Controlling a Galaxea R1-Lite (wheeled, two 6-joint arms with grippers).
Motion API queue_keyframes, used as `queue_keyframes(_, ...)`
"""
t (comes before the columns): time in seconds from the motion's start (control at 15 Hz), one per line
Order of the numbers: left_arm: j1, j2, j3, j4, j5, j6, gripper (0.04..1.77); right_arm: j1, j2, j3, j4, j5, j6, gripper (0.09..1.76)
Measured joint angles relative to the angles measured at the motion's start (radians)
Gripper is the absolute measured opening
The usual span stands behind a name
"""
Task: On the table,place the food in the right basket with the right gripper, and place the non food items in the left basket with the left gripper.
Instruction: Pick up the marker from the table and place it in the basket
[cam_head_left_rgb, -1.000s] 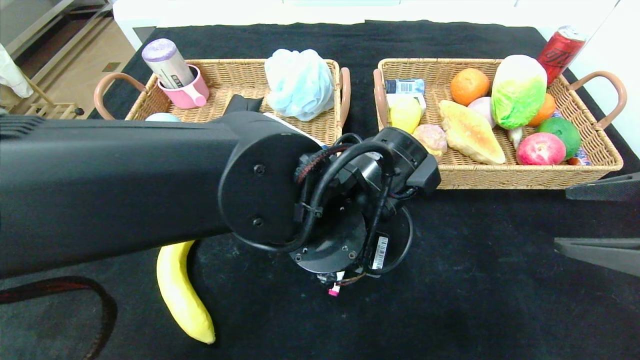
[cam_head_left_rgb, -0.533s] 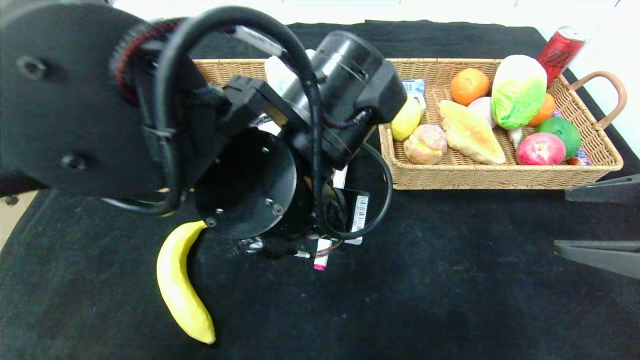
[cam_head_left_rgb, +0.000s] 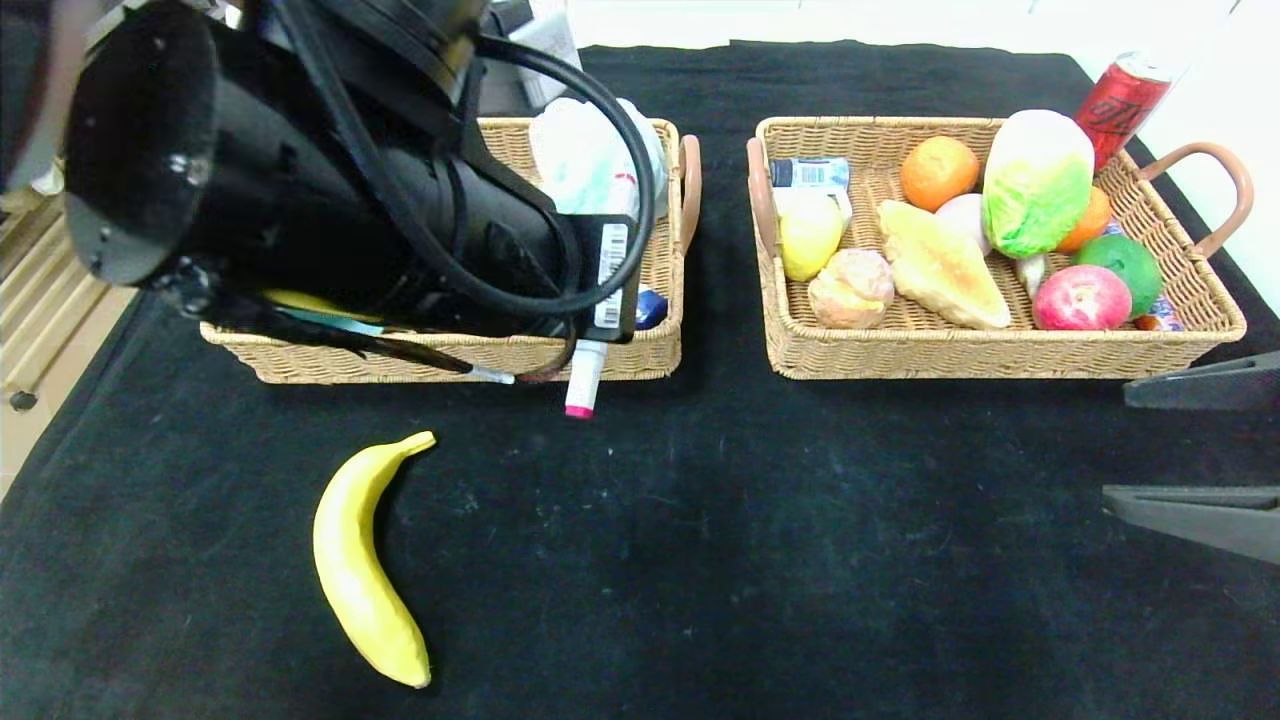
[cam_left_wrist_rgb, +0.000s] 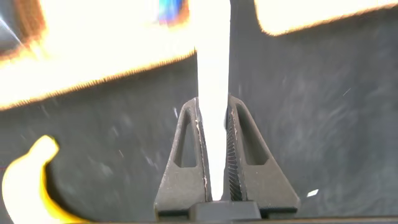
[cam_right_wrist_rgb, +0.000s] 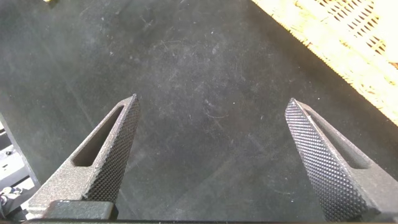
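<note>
Black table (cam_head_left_rgb: 800, 560) | banana (cam_head_left_rgb: 365, 570) lying near front | right gripper (cam_right_wrist_rgb: 211, 155) spread wide, low at right edge | left gripper (cam_left_wrist_rgb: 214, 149) pinching marker (cam_head_left_rgb: 585, 380) above left basket's (cam_head_left_rgb: 450, 352) front rim | right basket (cam_head_left_rgb: 1000, 350) holds cabbage (cam_head_left_rgb: 1035, 180), orange (cam_head_left_rgb: 938, 172)

The left arm (cam_head_left_rgb: 330, 200) hides most of the left basket (cam_head_left_rgb: 640, 355); above the left gripper (cam_left_wrist_rgb: 214, 155), the marker pen (cam_left_wrist_rgb: 212, 62) blurs into glare.
</note>
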Motion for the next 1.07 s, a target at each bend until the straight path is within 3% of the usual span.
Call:
queue_keyframes(0.4, 0.249, -0.053, 0.000, -0.160, -0.213, 0.173, 0.26, -0.001, 0.002, 0.000, -0.001, 0.000, 0.000, 1.71)
queue_keyframes(0.67, 0.417, -0.056, 0.005, -0.248, -0.413, 0.186, 0.26, -0.004, 0.002, 0.000, -0.013, 0.000, 0.001, 1.71)
queue_keyframes(1.07, 0.592, -0.018, 0.024, -0.340, -0.577, 0.180, 0.26, -0.006, 0.002, 0.009, -0.026, 0.000, 0.001, 1.71)
